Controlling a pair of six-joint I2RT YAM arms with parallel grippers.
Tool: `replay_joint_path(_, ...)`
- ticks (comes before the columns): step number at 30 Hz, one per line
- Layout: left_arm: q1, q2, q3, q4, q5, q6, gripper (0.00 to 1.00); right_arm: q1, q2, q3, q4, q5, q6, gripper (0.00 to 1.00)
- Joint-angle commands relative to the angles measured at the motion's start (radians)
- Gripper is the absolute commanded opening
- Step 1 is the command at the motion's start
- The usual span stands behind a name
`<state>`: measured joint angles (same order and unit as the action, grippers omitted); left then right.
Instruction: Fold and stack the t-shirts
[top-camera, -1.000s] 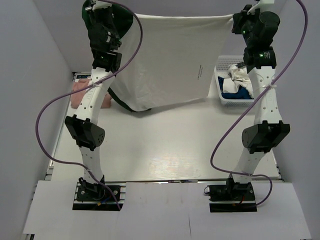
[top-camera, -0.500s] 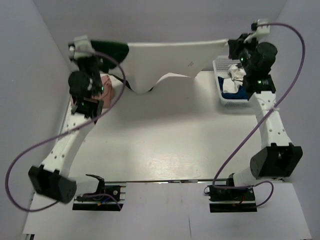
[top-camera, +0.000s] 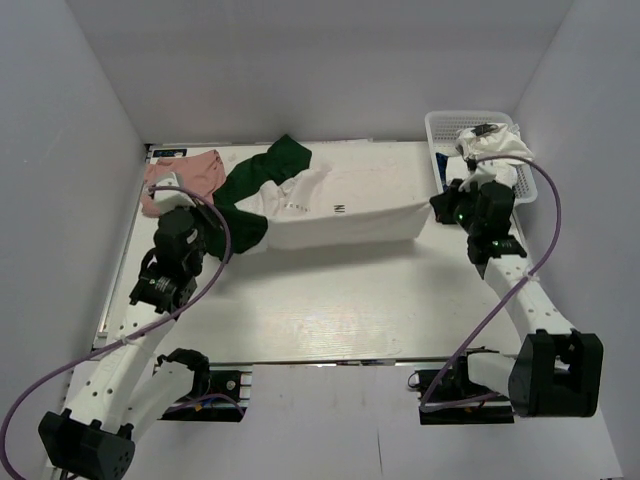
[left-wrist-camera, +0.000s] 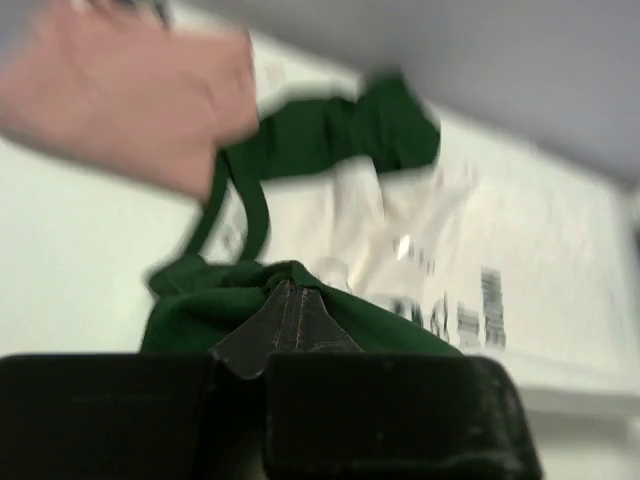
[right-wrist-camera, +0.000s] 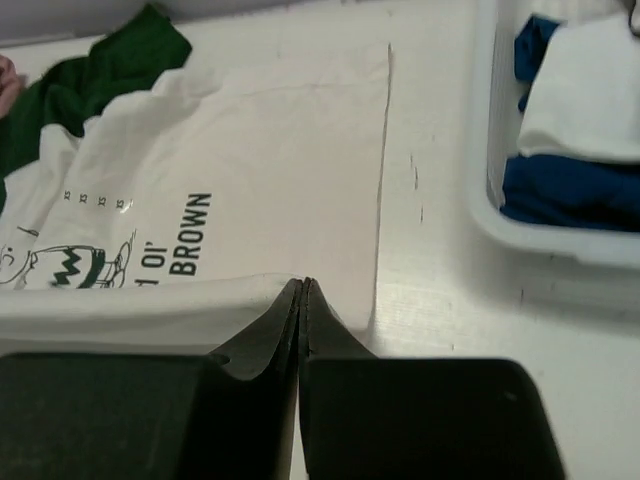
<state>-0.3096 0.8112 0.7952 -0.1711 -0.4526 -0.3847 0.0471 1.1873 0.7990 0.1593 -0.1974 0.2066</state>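
Change: Charlie Brown tee (top-camera: 340, 205), stretched aloft a second ago, now lies partly on the table at centre frame, near edge still held up.
Left gripper (top-camera: 212, 228): clamped on green sleeve.
Right gripper (top-camera: 437, 208): clamped on white edge.
Meaning: being laid out; folding likely next.

pink shirt (left-wrist-camera: 130, 100): blurred, cut off at 11 o'clock
green-sleeved tee (left-wrist-camera: 400, 250): print smeared in left wrist view, readable in right
basket (right-wrist-camera: 485, 150): cropped at 3 o'clock
blue shirt (right-wrist-camera: 570, 190): partly under white shirt (right-wrist-camera: 585, 90)

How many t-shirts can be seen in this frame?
4: the green-sleeved white tee being spread mid-table; a pink tee at the far-left corner; a blue tee and a plain white tee in the basket, where more may be hidden.
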Motion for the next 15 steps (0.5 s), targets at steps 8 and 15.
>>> replay_joint_path(8,0.003,-0.026,-0.158,-0.5,0.552,-0.313,0.0,-0.009,-0.219,-0.239,-0.147,0.098,0.148,0.0)
replay_joint_path(15,0.003,-0.054,-0.186,-0.697,0.761,-0.391,0.0,-0.009,-0.265,-0.322,-0.363,0.153,0.246,0.0)
